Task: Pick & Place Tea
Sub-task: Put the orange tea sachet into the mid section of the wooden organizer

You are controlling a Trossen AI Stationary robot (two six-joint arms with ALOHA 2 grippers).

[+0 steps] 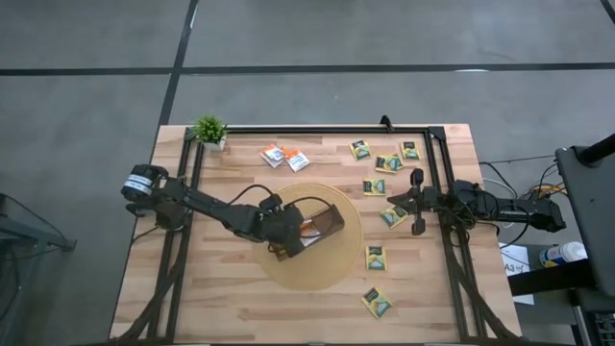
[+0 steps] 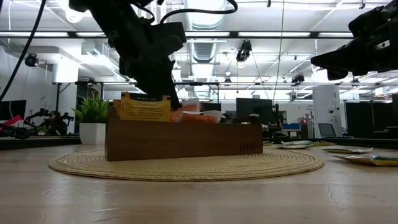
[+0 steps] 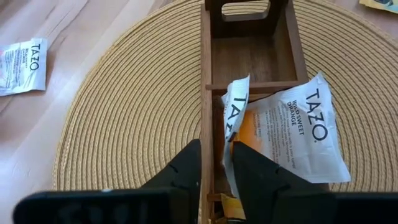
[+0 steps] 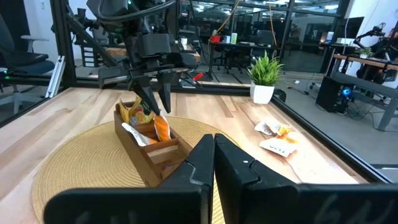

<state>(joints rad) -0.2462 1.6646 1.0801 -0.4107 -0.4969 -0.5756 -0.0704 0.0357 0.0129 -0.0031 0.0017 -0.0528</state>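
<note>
A long brown wooden tray (image 1: 327, 219) sits on a round woven mat (image 1: 317, 274). Two white-and-orange tea sachets (image 3: 292, 130) lean in one of its compartments, and a yellow one (image 2: 146, 107) stands at one end. My left gripper (image 3: 214, 149) slants down over the tray, open. One finger is outside the tray's long wall (image 3: 206, 93), the other inside, beside the narrower sachet (image 3: 236, 109). More tea lies on the table: two white-and-orange sachets (image 1: 285, 157) at the far side and several dark green ones (image 1: 388, 161) at the right. My right gripper (image 4: 214, 140) is shut and holds nothing. My left gripper stands open astride the tray's wall, coming down at a slant from the table's left. Its inner finger (image 3: 255, 171) overlaps the lower edge of the narrower sachet (image 3: 229, 168). Whether it touches the sachet I cannot tell.
A small potted plant (image 1: 209, 130) stands at the far left corner. A black frame (image 1: 317, 129) runs along the far, left and right sides of the table. My right arm (image 1: 480, 204) waits level at the right edge, above the green sachets there.
</note>
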